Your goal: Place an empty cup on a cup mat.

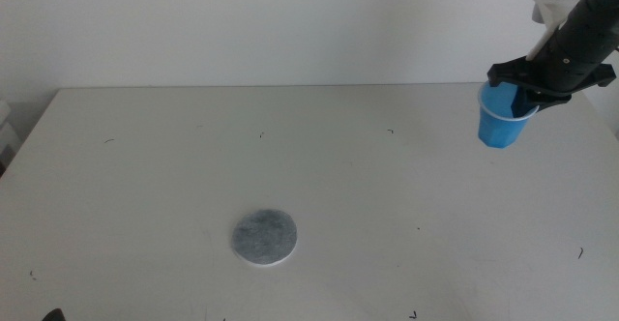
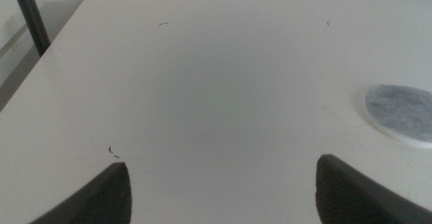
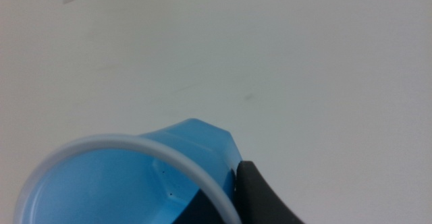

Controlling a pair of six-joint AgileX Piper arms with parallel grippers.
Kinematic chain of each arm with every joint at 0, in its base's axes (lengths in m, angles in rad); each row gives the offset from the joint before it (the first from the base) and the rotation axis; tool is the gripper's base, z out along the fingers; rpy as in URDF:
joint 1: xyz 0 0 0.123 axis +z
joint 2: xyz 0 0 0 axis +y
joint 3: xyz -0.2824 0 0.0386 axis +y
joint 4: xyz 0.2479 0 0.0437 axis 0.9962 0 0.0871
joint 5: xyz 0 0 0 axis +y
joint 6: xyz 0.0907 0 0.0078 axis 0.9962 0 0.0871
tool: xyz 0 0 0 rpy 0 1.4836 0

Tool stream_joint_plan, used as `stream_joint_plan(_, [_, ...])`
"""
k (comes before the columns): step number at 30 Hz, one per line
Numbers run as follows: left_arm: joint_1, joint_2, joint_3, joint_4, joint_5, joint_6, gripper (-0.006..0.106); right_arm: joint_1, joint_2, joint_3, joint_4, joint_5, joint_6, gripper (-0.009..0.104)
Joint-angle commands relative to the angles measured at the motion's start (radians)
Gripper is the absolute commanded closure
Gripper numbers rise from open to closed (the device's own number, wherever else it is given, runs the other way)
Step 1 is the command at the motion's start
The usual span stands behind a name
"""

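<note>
**Cup lifted, mat not yet reached**

Nearest the camera: left gripper waiting at the table's near edge, jaws spread wide, holding nothing; a little farther in, the grey cup mat lying flat and bare; farthest, at the right rear, the blue cup raised off the table, upright, empty, pinched at its rim by the right gripper. Judged mid-carry; next called for: travel left and forward, centring over the mat, then lowering level.

The cup and cup mat are cut off by wrist-view edges
</note>
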Motion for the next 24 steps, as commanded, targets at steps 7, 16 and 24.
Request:
stream_joint_plan(7, [0.001,-0.009,-0.006,0.003,-0.067,-0.011,-0.005,0.215,-0.166,0.044,0.032,0.004,0.02,0.096])
stream_joint_plan(16, [0.001,-0.009,-0.006,0.003,-0.067,-0.011,-0.005,0.48,-0.139,0.039,0.058,-0.051,0.124,0.096])
stream_joint_plan(24, [0.001,-0.009,-0.006,0.003,-0.067,-0.011,-0.005,0.613,-0.009,-0.045,0.058,-0.068,0.19,0.096])
